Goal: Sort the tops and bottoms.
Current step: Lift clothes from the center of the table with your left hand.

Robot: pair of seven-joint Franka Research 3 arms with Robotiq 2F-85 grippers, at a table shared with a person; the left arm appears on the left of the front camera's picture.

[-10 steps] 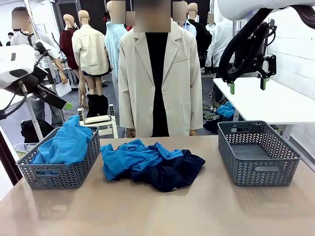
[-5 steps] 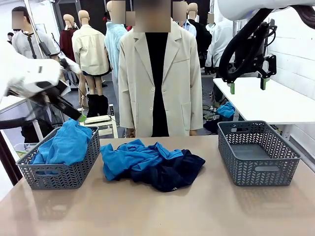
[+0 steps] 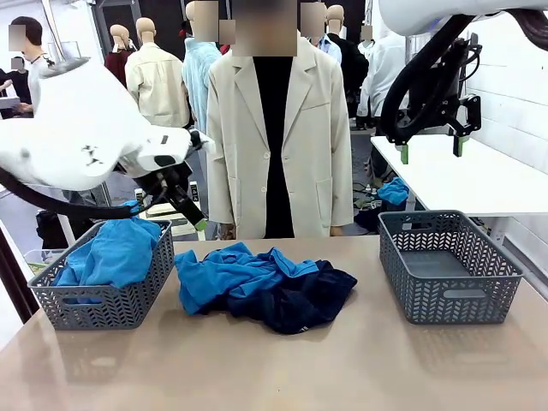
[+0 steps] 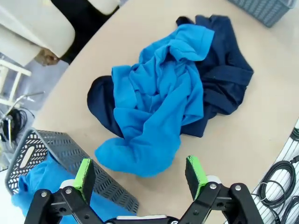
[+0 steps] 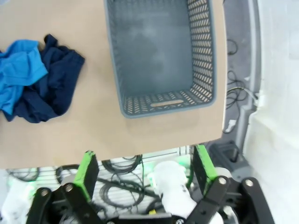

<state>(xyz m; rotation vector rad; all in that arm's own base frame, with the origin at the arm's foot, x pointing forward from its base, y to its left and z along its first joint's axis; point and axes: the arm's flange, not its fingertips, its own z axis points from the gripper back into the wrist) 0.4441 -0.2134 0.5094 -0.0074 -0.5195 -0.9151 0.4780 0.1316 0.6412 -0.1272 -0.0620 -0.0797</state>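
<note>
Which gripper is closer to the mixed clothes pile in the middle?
Left. The left gripper hangs open well above the table, short of the pile and near the left basket; the right gripper is open, high up over by the right basket.

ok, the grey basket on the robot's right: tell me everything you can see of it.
The right basket looks like moulded grey plastic: rectangular, walls flaring slightly, pierced in a herringbone pattern, solid floor, a slot handle in the near wall. It stands upright on the tan table near its right edge, with nothing inside. Only the table touches it; the pile of clothes lies apart, toward the middle.
</note>
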